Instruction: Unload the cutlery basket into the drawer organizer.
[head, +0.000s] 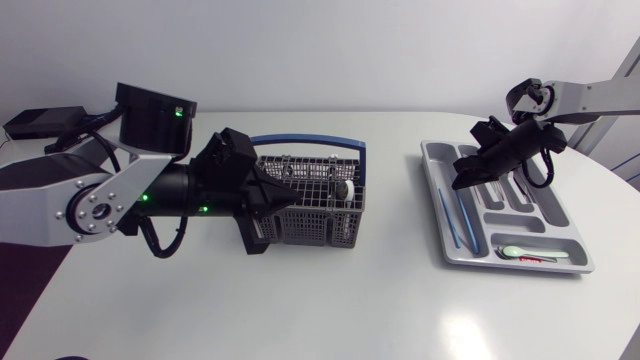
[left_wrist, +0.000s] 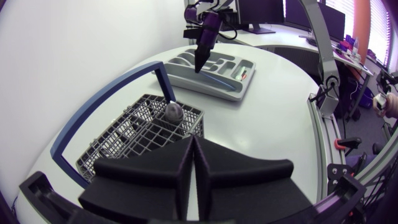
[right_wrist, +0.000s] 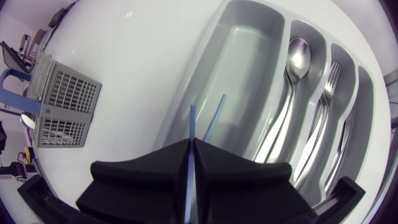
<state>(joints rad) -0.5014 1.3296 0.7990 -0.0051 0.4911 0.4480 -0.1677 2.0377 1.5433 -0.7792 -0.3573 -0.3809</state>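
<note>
The left gripper (left_wrist: 193, 147), fingers pressed together on nothing, hangs over the near end of the grey cutlery basket (head: 310, 226), while a round-ended utensil (left_wrist: 173, 112) stands at the end toward the tray. The right gripper (right_wrist: 191, 147) is clamped on a thin blue stick (right_wrist: 191, 122) above the organizer tray's (head: 436, 153) large compartment, beside a second blue stick (right_wrist: 215, 117). A spoon (right_wrist: 297, 53) and a fork (right_wrist: 333, 74) lie in neighbouring slots.

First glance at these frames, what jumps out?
The black left gripper, shut, hangs over the grey wire cutlery basket with a blue handle. The black right gripper pinches a thin blue stick above the grey plastic drawer organizer's widest compartment, where another blue stick lies.
</note>
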